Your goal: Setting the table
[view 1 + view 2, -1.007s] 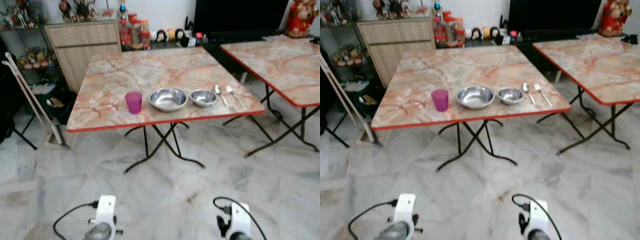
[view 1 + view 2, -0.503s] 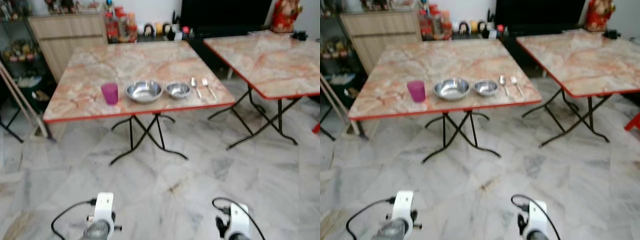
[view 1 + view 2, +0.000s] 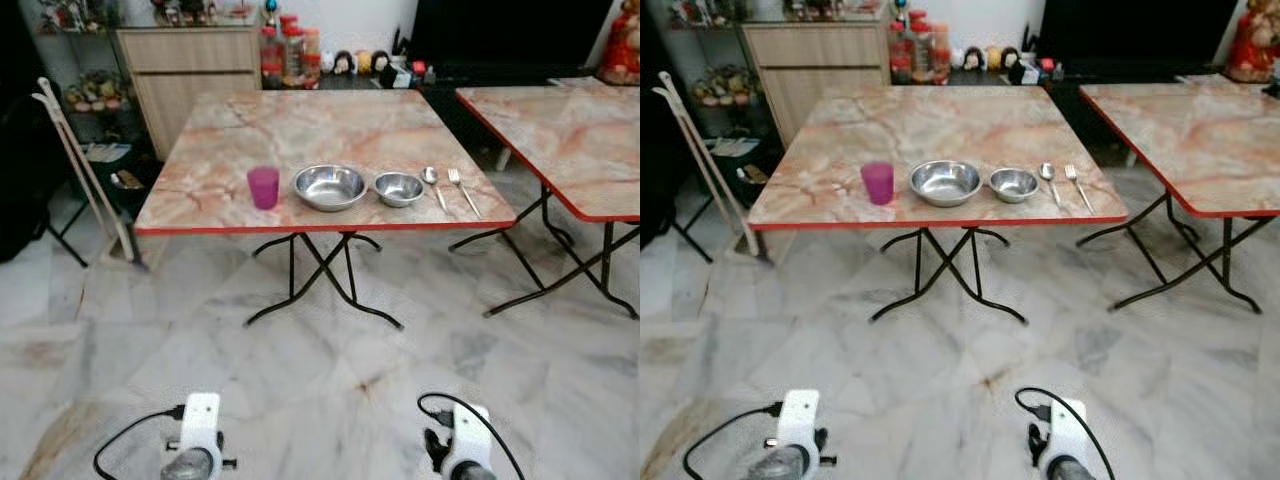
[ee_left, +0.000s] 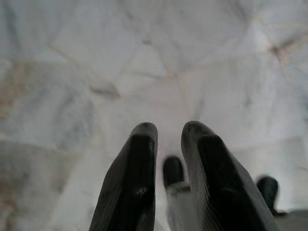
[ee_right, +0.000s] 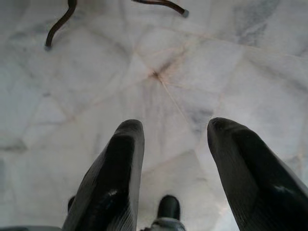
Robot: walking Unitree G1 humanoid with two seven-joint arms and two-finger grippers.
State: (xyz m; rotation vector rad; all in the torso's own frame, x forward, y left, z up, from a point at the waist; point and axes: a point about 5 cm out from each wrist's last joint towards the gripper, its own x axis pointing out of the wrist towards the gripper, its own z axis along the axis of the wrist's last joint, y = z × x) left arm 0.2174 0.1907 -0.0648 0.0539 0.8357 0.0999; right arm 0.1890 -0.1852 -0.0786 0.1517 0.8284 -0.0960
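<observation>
The left gripper point(image 4: 163, 144) hangs low over the marble floor point(image 3: 330, 370), its two black fingers point(image 4: 132, 183) with only a narrow gap between them and holding nothing; the right gripper point(image 5: 175, 144) hangs low too, its two fingers point(image 5: 113, 178) spread wide apart and empty; both arms are moving at the near edge of the scene, well apart from the table.

Ahead stands one folding table point(image 3: 300, 130) with a marbled top, a red edge and crossed black legs; on its near side five things lie in one row, from left to right: one purple cup point(image 3: 263, 187), upright; one large steel bowl point(image 3: 330, 187); one small steel bowl point(image 3: 399, 188) just beside it; one spoon point(image 3: 433, 182); one fork point(image 3: 462, 190) beside the spoon, both with handles pointing to the near edge.

To the right there is a second table point(image 3: 570, 130) of the same kind, partly cut by the frame; on the far left a wooden cabinet point(image 3: 190, 70) stands by the wall, with several jars point(image 3: 290, 55) next to it; two pale long sticks point(image 3: 85, 170) lean at the left of the first table.
</observation>
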